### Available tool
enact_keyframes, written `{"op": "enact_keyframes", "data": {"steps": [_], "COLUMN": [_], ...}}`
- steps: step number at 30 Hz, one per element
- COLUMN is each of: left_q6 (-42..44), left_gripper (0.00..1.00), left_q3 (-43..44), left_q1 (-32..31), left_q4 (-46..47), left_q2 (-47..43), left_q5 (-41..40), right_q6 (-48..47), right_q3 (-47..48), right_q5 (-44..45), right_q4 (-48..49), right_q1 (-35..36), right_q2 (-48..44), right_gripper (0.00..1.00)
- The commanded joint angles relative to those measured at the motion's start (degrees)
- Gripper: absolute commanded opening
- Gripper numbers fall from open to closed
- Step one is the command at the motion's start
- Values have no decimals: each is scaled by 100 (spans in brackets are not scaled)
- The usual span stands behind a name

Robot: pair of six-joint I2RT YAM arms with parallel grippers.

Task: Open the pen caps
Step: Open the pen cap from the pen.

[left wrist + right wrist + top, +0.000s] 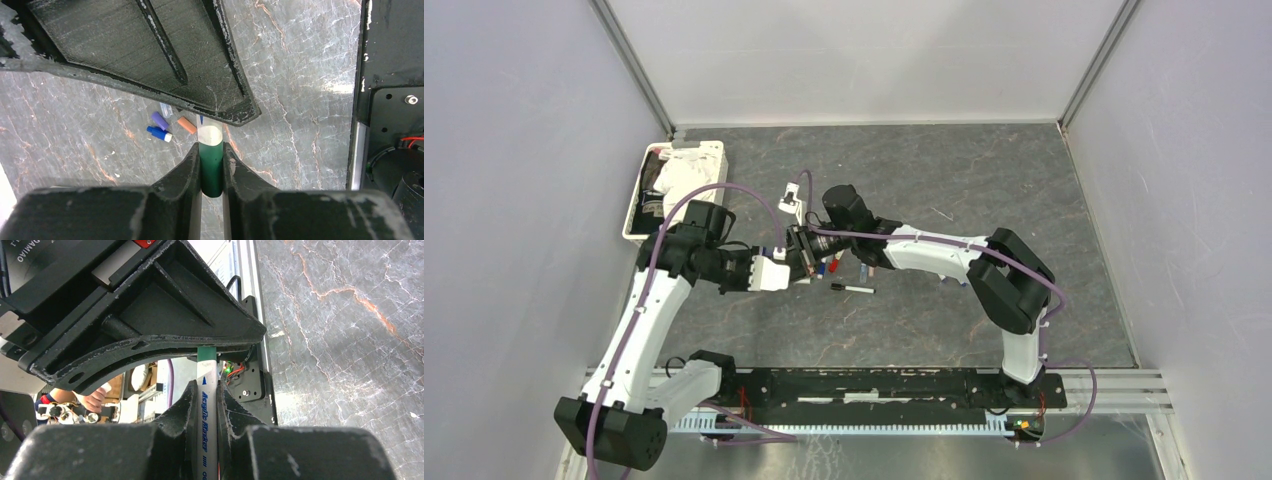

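At 9 o'clock of worktop (984, 180) centre, the green cap (211, 175) pinched by the left gripper (211, 162) could be lost if the pen (209, 440) pinched by the right gripper (205, 400) is twisted.

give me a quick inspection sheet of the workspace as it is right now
surface: dark marbled table, no spill seen
job's things: green cap seated on the white pen, not yet off; purple cap, blue cap and orange cap lie loose; black-capped pen lies flat
clutter: white tray holding white cloth, far left
grippers: left gripper fingers shut on the green cap; right gripper fingers shut on the white pen
cables: purple cable loops along each arm, off the pens
surroundings: pale walls on three sides
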Motion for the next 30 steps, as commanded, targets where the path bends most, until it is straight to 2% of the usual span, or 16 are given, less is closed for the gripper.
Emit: {"op": "enact_keyframes", "data": {"steps": [1, 10, 14, 20, 24, 30], "left_q6": [239, 359, 436, 279, -471, -2085], "left_gripper": [3, 2, 2, 2, 2, 2], "left_q3": [14, -478, -625, -531, -472, -39], "left_q1": [-1, 1, 37, 193, 319, 495], "left_q4": [2, 690, 1066, 1569, 1932, 2664], "left_q2": [-39, -22, 124, 487, 886, 2158], "left_q5": [98, -946, -1420, -1549, -1297, -902], "right_q6": [-30, -708, -1345, -2147, -2604, -2736], "right_q3": [145, -1174, -1676, -2211, -2336, -2648], "right_q5": [-60, -18, 60, 381, 1213, 3337], "right_q4": [253, -127, -772, -1725, -2388, -2849], "right_q1": [-3, -528, -754, -999, -1337, -2057], "right_q2": [20, -776, -1192, -1742, -2297, -3226], "right_gripper": [0, 0, 0, 0, 0, 0]}}
